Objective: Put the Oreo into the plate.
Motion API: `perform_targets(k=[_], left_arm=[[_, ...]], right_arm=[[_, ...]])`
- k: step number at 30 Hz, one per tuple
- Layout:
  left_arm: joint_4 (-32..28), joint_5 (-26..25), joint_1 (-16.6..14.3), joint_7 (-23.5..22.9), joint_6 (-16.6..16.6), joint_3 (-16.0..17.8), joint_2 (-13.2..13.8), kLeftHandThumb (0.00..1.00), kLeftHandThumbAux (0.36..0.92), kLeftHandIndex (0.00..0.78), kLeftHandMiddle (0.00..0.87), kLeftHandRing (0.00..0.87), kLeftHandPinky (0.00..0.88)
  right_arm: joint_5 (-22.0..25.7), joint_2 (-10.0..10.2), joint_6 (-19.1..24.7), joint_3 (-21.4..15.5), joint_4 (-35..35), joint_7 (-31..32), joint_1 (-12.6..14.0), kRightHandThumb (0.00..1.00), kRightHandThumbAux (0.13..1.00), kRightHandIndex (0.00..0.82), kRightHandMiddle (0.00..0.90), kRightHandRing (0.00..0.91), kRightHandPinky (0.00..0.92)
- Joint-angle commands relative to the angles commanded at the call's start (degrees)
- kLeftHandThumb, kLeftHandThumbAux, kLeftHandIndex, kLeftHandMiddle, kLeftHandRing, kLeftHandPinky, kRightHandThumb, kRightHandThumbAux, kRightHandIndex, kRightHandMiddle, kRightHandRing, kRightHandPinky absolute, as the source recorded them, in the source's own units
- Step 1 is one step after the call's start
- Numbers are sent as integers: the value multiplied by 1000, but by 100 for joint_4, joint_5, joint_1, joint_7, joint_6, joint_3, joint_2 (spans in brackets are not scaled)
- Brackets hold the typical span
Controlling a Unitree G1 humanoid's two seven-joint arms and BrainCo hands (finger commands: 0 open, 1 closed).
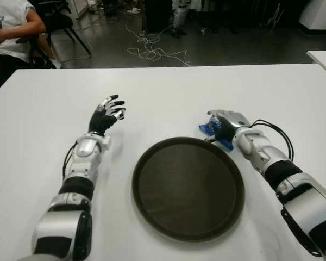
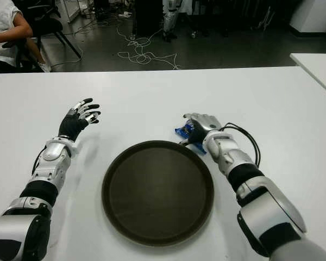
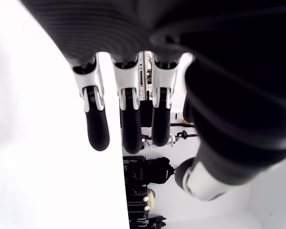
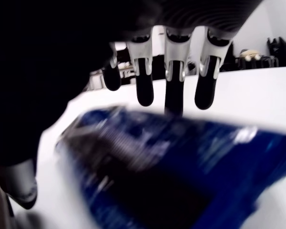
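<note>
Hovering over the small blue Oreo packet (image 1: 210, 129) just beyond the far right rim of the round dark brown plate (image 1: 152, 190), on the white tabletop (image 1: 168, 92): the right robot hand (image 1: 226, 122), silver and black, palm down. Fingers (image 4: 145, 88) in the right wrist view long and nearly straight, reaching past the far edge of the wrapper, not curled around it; thumb off to one side. Packet directly under the palm, blurred and close to the lens there, glossy blue with a dark patch. Cannot tell whether palm and wrapper actually touch; no closed grip visible. Packet lying outside the plate, just beside the rim, partly hidden by the hand in the eye views.

Raised to the left of the plate and well apart from it: the left robot hand (image 1: 107, 113), black palm, silver knuckles. Fingers (image 3: 97, 129) spread and loosely extended in the left wrist view, holding nothing.

Plate bare inside, sitting between the two silver and black forearms, nearer the right one.

Beyond the far table edge: dark floor with a tangle of pale cables (image 1: 152, 51), and at the far left corner a seated person in a white shirt (image 1: 8, 22) on a black chair (image 1: 60, 22). Edge of a second white table (image 1: 323, 57) at far right.
</note>
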Motion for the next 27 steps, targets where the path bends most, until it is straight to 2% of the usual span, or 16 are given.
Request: perform_targets(k=[7,16,20,27], left_arm=[[-17,-32,5,-11,10,20,-13,221,802,182,263,269,326],[-57,-37,14,-22,35,23,-19,219,807,178,260,264,319],[-118,-23,36,-15,70,12,-11,227,812,176,258,261,323],[-173,-40,57,-24,130,23,-12,249,810,180,263,265,327]], right_arm=[[37,15,-8,25,-96,171,32,0,623,141,211,254,292],[-13,28,135,43,-131,212,31,0,624,126,197,228,243],[-46,41,219,71,-114,178,15,0,626,135,209,252,290],[-51,53,244,78,-62,64,4,0,633,146,227,273,313]])
